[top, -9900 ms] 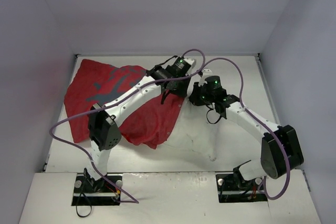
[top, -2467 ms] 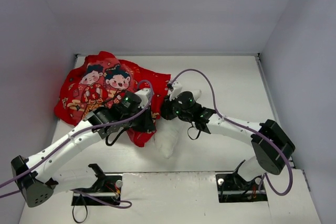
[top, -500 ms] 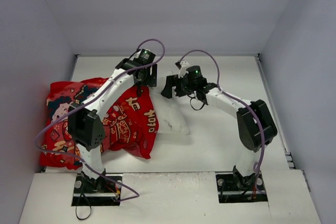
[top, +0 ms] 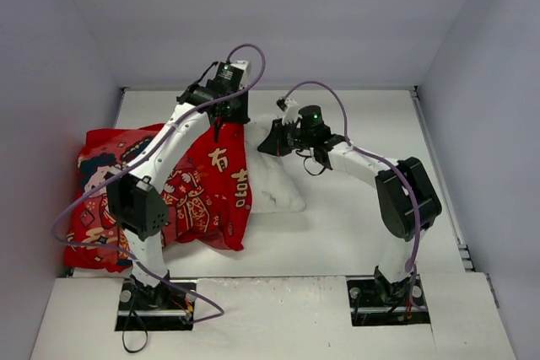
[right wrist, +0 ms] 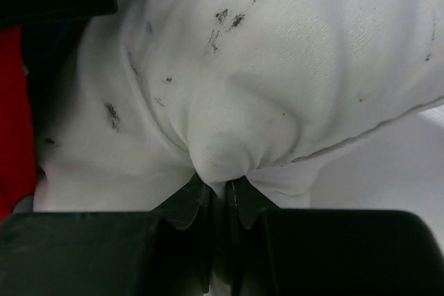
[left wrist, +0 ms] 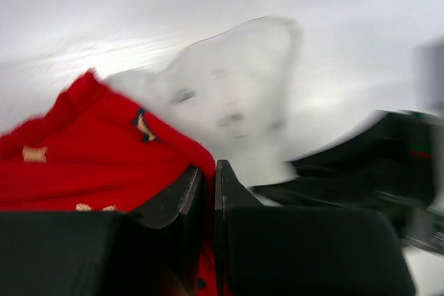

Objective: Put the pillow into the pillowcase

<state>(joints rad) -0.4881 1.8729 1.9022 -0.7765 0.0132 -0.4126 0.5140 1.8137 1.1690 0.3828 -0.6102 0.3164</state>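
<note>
Left gripper (left wrist: 208,184) pinches the red edge of the pillowcase (left wrist: 69,171); right gripper (right wrist: 219,192) is clamped on a fold of the pillow (right wrist: 277,53), whose white end sticks out from the pillowcase.

The overhead view is bright and evenly lit. The white table (top: 363,208) and the walls carry a faint lilac cast, and the arms (top: 363,162) throw only pale, soft-edged shadows.

The left wrist view is smeared by motion blur. The pillow (left wrist: 229,95) is a hazy white shape and the edge of the red pillowcase (left wrist: 83,150) is soft. The left gripper (left wrist: 208,192) is a near-black mass along the bottom.

The right wrist view is sharp: creases and dark specks on the pillow read clearly. The left gripper's black finger fills the upper left corner, and the right gripper (right wrist: 218,199) is underexposed.
</note>
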